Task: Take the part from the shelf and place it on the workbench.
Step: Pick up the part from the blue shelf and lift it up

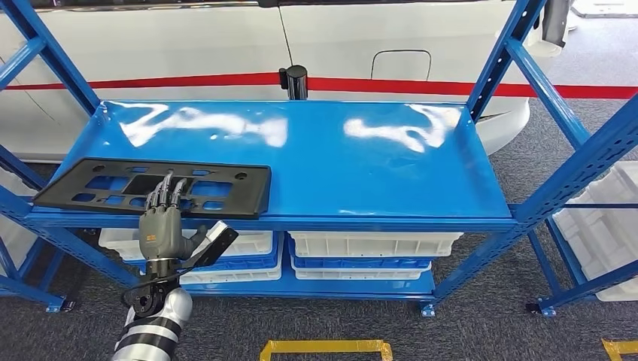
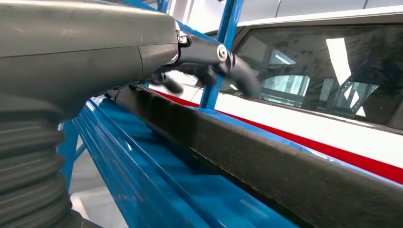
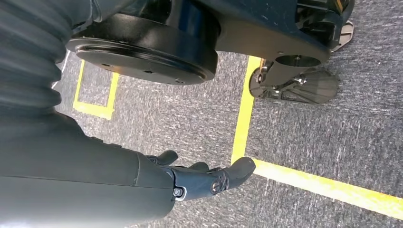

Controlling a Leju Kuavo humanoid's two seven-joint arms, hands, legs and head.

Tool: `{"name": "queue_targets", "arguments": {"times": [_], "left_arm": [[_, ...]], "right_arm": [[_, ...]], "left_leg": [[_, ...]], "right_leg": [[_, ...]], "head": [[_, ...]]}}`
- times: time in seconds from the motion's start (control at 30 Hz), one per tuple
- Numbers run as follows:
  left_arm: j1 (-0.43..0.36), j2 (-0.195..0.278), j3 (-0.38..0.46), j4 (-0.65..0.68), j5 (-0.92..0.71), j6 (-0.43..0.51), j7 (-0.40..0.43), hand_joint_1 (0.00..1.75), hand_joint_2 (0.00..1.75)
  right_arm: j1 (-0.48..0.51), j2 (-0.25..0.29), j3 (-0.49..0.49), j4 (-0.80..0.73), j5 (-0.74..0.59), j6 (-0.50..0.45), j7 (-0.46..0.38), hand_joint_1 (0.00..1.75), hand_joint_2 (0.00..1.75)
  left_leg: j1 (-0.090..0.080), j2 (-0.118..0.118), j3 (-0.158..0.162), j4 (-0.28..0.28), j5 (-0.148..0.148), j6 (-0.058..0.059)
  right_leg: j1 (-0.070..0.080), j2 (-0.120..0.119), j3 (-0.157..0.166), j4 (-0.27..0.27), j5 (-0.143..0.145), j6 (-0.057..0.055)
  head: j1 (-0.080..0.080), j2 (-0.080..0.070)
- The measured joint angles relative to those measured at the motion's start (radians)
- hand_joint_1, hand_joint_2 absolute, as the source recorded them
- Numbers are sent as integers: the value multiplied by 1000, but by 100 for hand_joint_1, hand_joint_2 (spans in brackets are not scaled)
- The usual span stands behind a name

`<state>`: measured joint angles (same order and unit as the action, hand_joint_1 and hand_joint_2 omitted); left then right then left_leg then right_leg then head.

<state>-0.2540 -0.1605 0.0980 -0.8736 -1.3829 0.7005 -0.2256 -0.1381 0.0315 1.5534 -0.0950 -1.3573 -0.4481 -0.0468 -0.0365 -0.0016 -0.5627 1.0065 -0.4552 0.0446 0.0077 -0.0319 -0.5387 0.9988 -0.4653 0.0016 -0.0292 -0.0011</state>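
The part (image 1: 154,186) is a flat black plastic plate with several cut-outs, lying at the left front of the blue shelf board (image 1: 338,162). My left hand (image 1: 160,222) reaches up from below, and its fingers (image 1: 167,192) rest on top of the plate near its front edge. The thumb (image 1: 218,235) sticks out to the right, below the shelf lip and apart from the plate. Up close in the left wrist view, the plate's dark edge (image 2: 266,161) runs along the shelf lip, with the thumb (image 2: 240,71) clear of it. My right hand (image 3: 199,178) hangs over the floor, fingers loosely apart, holding nothing.
Blue uprights (image 1: 519,56) frame the shelf at both sides. White bins (image 1: 372,244) stand on the lower level and more bins (image 1: 602,226) on the right. A white car is behind a red barrier belt. Yellow tape (image 1: 325,347) marks the grey floor.
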Motion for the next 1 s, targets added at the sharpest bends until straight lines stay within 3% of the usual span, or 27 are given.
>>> {"name": "queue_targets", "arguments": {"times": [0.2,0.67,1.0], "left_arm": [[-26,5,30,23,12,0,-43,175,175],[-93,-38,58,-65,201,0,-194,175,175],[-79,-45,3,-188,305,0,-192,175,175]], "right_arm": [[-9,0,0,0,13,3,8,0,175],[-12,0,0,0,3,4,4,0,175],[-11,1,0,0,-5,4,0,0,175]], "left_leg": [[0,-2,-11,0,9,0],[0,-1,-26,-1,23,0],[-1,-1,-32,-1,23,1]], "right_leg": [[0,-1,-11,0,8,-2],[0,-2,-26,0,24,-3],[0,-2,-31,0,24,-3]], "head": [[0,0],[0,0],[0,0]]}}
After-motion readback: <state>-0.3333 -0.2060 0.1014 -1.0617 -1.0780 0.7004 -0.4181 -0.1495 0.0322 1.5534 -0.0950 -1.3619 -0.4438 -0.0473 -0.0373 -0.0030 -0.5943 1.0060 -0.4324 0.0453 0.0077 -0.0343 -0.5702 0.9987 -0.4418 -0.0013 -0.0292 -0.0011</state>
